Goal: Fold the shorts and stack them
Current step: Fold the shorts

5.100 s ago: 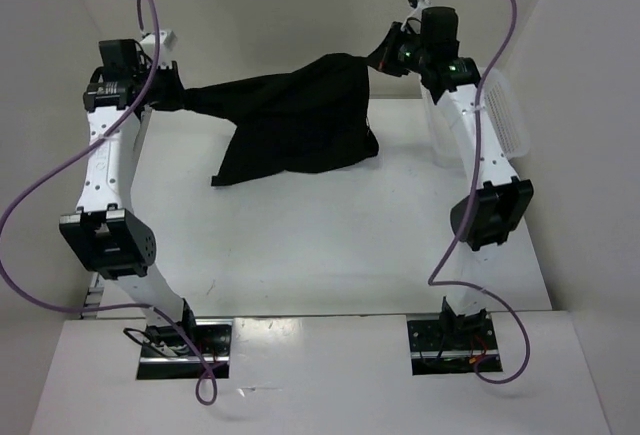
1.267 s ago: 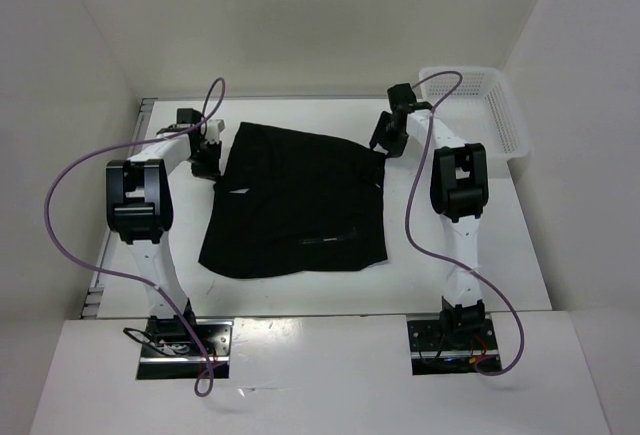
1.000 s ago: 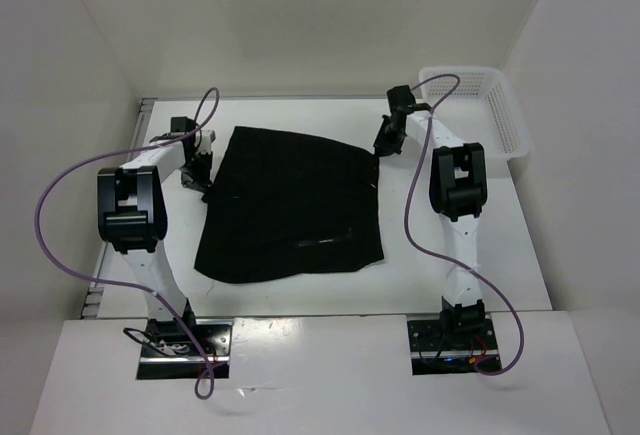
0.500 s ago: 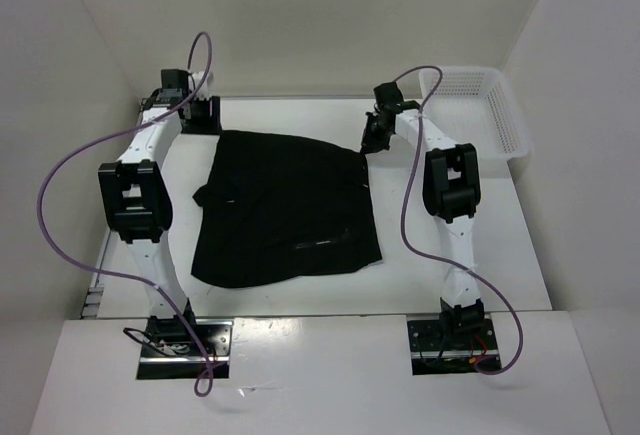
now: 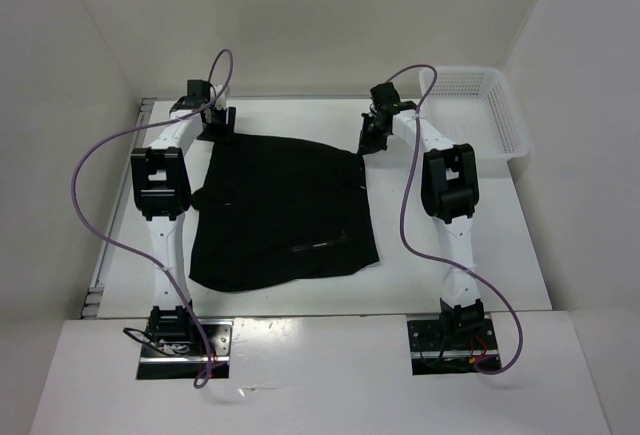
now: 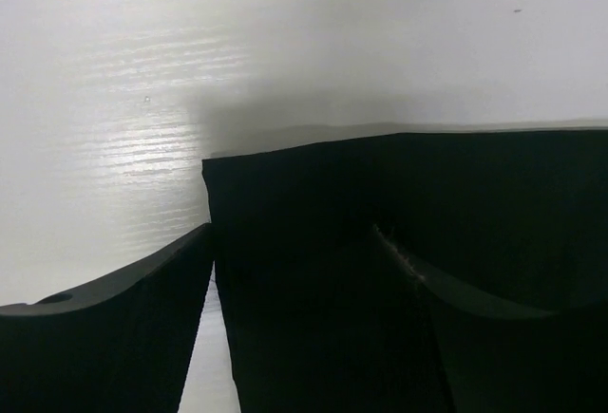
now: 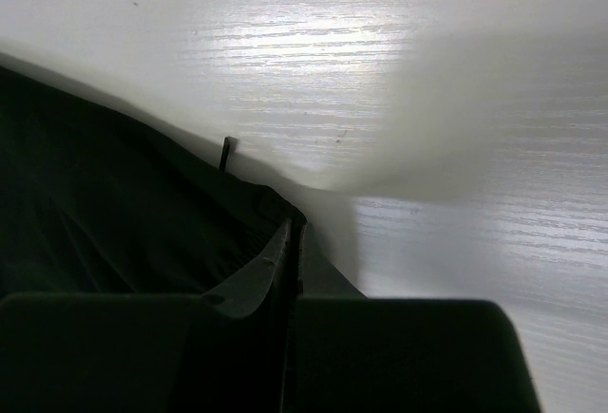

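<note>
Two grippers sat at the far edge of the shorts (image 5: 285, 210), which lay spread flat on the bench (image 5: 450, 235). Your left gripper (image 6: 293, 242) had its fingers wide apart, straddling the shorts' far left corner; the cloth lay between and beneath them, unpinched. Your right gripper (image 7: 290, 233) had its fingers pressed together on the shorts' far right corner, with fabric caught between them. You had both arms reaching well forward, one along each side edge of the shorts, wrists pitched down at the cloth. Off the shorts' far right corner stood a white basket (image 5: 500, 115).
</note>
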Tool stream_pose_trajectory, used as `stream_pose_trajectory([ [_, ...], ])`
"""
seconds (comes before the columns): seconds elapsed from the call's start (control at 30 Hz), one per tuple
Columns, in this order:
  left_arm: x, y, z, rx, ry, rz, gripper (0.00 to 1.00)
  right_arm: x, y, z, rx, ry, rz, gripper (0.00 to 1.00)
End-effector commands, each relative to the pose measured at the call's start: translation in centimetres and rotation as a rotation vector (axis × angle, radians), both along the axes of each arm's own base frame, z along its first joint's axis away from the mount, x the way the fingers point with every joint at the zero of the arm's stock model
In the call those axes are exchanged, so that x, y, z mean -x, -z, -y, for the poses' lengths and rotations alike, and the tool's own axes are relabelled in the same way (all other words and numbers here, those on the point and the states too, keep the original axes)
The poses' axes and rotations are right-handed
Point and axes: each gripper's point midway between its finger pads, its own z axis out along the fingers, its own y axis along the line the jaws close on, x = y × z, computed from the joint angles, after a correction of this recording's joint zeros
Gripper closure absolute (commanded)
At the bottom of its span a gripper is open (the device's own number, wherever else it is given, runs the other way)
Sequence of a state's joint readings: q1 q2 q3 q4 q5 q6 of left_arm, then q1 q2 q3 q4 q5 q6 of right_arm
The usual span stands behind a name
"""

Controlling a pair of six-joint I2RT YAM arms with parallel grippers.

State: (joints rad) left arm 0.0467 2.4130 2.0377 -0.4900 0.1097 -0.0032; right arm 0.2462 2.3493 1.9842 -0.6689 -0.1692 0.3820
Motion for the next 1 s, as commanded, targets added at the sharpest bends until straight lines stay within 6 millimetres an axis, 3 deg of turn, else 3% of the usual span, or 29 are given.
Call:
stream_pose_trajectory([
  [0.0,-2.1,-2.4,-0.3,-0.026,-0.009,0.081,0.27,-1.5,-4.7,-0.4,-0.012,-0.022,0.122,1.00],
  [0.03,-2.3,-2.7,-0.5,-0.036,-0.017,0.089,0.27,-1.5,-4.7,-0.4,-0.012,-0.022,0.122,1.00],
  [0.13,-2.1,-0.6,-0.9,-0.055,-0.033,0.052,0.22,-1.3,-4.9,-0.4,-0.012,-0.022,0.122,1.00],
  [0.2,-2.2,-0.1,-1.1,-0.065,-0.040,0.051,0.22,-1.4,-4.9,-0.2,-0.004,-0.017,0.124,1.00],
  [0.3,-2.8,-0.5,-1.4,-0.074,-0.048,0.071,0.21,-1.4,-4.9,-0.2,0.000,-0.025,0.126,1.00],
  [0.47,-2.6,1.2,-0.3,-0.051,-0.020,0.037,0.22,-1.4,-4.9,-0.2,0.000,-0.025,0.126,1.00],
  [0.6,-1.9,3.0,0.6,-0.008,0.012,-0.009,0.48,-1.6,-5.2,-0.2,0.003,-0.032,0.138,1.00],
  [0.63,-2.2,2.6,0.8,0.001,0.019,0.002,0.56,-1.5,-4.7,-0.2,0.005,-0.032,0.129,1.00],
  [0.67,-2.0,2.7,1.0,0.011,0.027,-0.006,0.78,-1.7,-5.0,-0.2,0.003,-0.032,0.138,1.00],
  [0.7,-1.9,2.7,1.3,0.022,0.035,-0.006,0.90,-1.7,-5.0,-0.2,0.003,-0.032,0.138,1.00],
  [0.73,-2.2,2.2,1.3,0.022,0.035,0.006,1.00,-1.9,-5.5,-0.5,-0.008,-0.038,0.146,1.00],
  [0.83,-3.4,-0.6,1.5,0.029,0.044,0.068,1.00,-2.9,-7.3,-0.8,-0.059,-0.025,0.183,1.00],
  [0.87,-4.2,-3.7,1.5,0.026,0.045,0.129,1.00,-4.0,-8.9,-0.8,-0.097,-0.022,0.228,1.00],
  [0.93,-5.0,-7.7,0.9,0.021,0.037,0.212,1.00,-5.3,-12.7,-0.2,-0.144,-0.001,0.313,1.00],
  [0.97,-5.2,-11.4,1.0,0.024,0.046,0.277,1.00,-5.7,-14.2,-0.3,-0.152,-0.002,0.350,1.00],
])
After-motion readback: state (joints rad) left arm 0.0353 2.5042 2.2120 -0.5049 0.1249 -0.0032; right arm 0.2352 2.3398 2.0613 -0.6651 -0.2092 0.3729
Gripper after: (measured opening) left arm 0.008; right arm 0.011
